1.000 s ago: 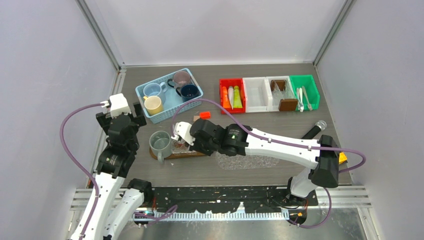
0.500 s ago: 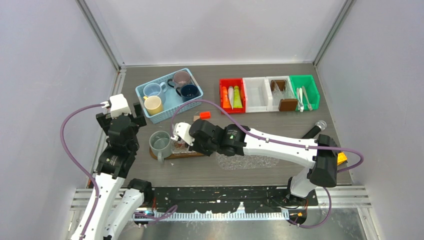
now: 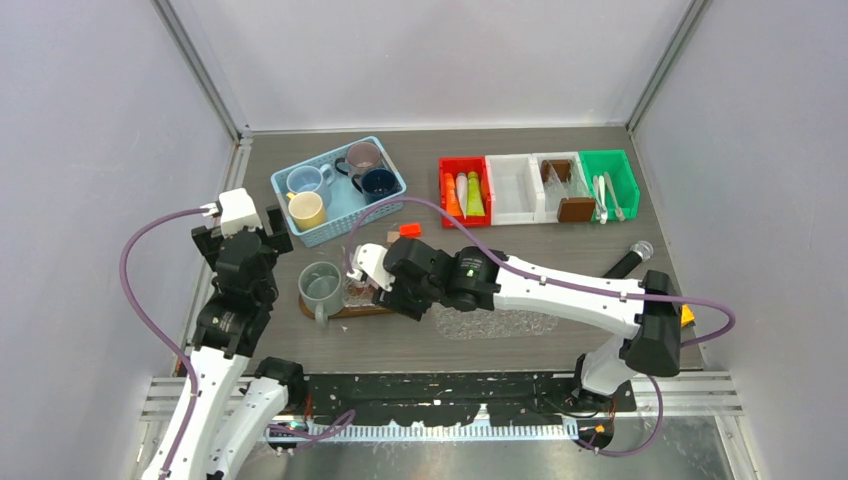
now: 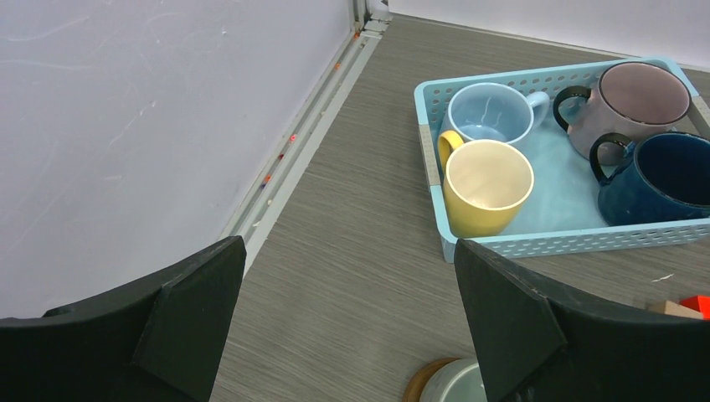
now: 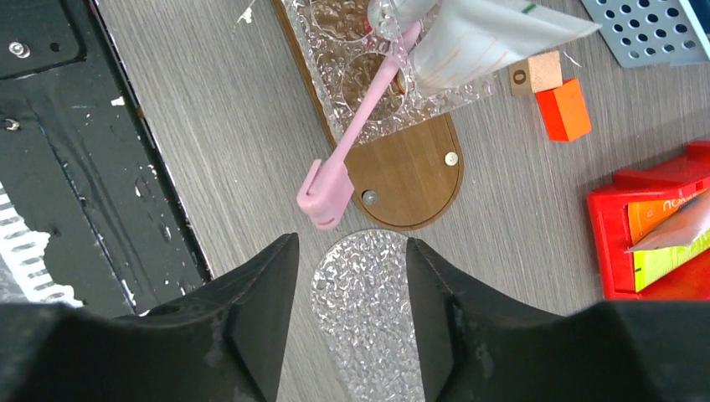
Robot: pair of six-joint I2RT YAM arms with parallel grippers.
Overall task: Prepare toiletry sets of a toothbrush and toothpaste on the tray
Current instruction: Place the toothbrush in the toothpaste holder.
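Note:
A brown wooden tray (image 5: 410,180) carries a clear dimpled insert. Across it lies a pink toothbrush (image 5: 356,138), its head overhanging the near edge. A white toothpaste tube (image 5: 481,38) rests on the insert beside the brush. A grey-green mug (image 3: 320,284) stands on the tray's left end. My right gripper (image 5: 352,289) hovers open just off the tray's right end with nothing between its fingers. My left gripper (image 4: 347,322) is wide open and empty, left of the mug and short of the blue basket (image 4: 431,167).
The basket holds light blue (image 4: 490,113), yellow (image 4: 487,180), mauve (image 4: 636,96) and navy (image 4: 670,172) mugs. A loose clear dimpled plate (image 5: 368,322) lies under my right fingers. An orange block (image 5: 563,109) and a small cube (image 5: 536,74) sit behind the tray. A red bin (image 3: 443,190) holds tubes, and a green bin (image 3: 630,185) holds brushes.
My right jaws have opened and let go of the pink toothbrush, and the gripper has drawn slightly back to the right. The left arm has not moved.

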